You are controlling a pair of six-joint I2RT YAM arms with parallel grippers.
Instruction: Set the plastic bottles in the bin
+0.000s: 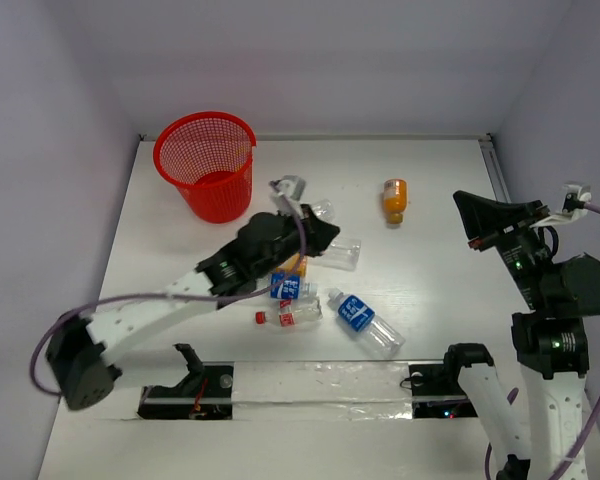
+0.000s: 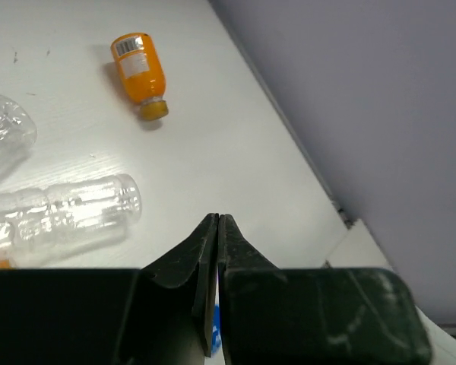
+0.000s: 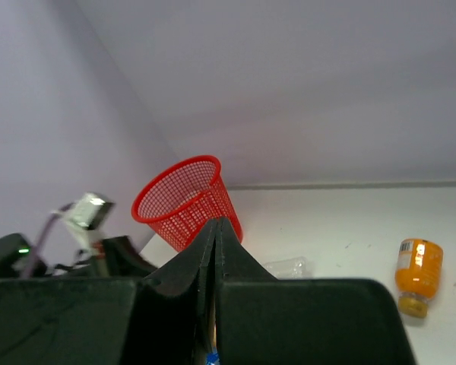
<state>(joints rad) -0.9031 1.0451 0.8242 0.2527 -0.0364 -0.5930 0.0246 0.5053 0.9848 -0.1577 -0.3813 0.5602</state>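
Left wrist: left pincer [image 2: 217,219] fully closed, empty; right pincer [image 3: 215,222] likewise.

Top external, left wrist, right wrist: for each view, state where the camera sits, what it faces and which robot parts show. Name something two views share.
Top external: above, behind the arms, looking down on the white table; both arms show.
Left wrist: on the left arm, facing the table's right edge; shut left gripper shows.
Right wrist: on the right arm, facing the round red mesh bin; shut right gripper shows.
Shared: the orange plastic bottle.
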